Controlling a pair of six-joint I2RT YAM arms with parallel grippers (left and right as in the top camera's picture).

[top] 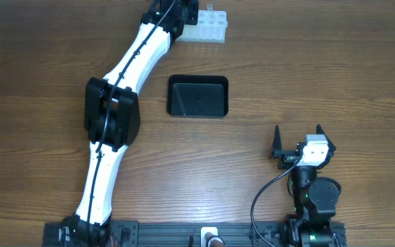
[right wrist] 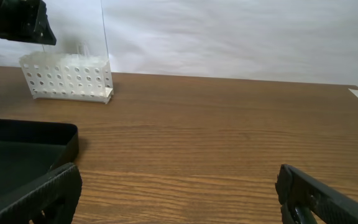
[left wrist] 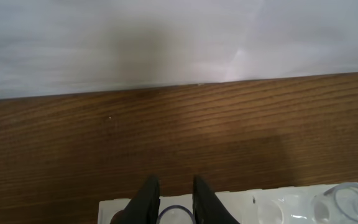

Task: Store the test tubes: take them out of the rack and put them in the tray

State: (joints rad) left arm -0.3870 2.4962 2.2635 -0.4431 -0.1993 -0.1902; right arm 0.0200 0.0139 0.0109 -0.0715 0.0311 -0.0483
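Left gripper [left wrist: 174, 186] tight around a test tube [left wrist: 176, 215] in rack [left wrist: 272, 205]; right gripper [right wrist: 179, 177] wide-open, empty, near tray [right wrist: 36, 140]

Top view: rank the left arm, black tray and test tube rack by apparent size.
1. left arm
2. tray
3. rack: looks smaller than the tray, but the left arm covers one end, so this is less certain.

The left arm [top: 137, 58] has white links and black joints; the right arm [top: 315, 195] is black, cabled.
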